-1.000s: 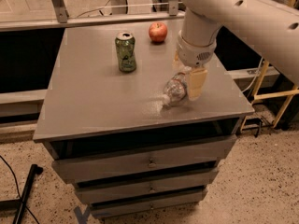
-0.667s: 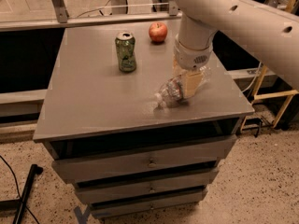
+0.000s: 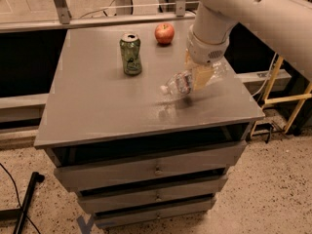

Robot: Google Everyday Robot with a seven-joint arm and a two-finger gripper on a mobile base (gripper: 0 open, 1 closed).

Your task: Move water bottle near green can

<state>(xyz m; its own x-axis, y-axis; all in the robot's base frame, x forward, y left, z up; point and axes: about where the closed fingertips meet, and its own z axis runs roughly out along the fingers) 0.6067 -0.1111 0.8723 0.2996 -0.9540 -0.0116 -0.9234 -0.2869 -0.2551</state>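
The water bottle (image 3: 187, 83) is clear crinkled plastic with a white cap and a red-and-white label. It hangs tilted a little above the grey cabinet top (image 3: 107, 106), cap pointing left and down. My gripper (image 3: 201, 77) is shut on the water bottle's rear part, coming down from the white arm at the upper right. The green can (image 3: 130, 54) stands upright at the back middle of the top, left of the bottle and apart from it.
A red apple (image 3: 165, 33) sits at the back of the top, right of the can. The cabinet has drawers (image 3: 156, 169) below. A wooden frame (image 3: 287, 96) stands at the right. A black pole (image 3: 27, 199) lies on the floor at the left.
The bottle has come up off the cabinet top in my gripper and shifted slightly left toward the can.
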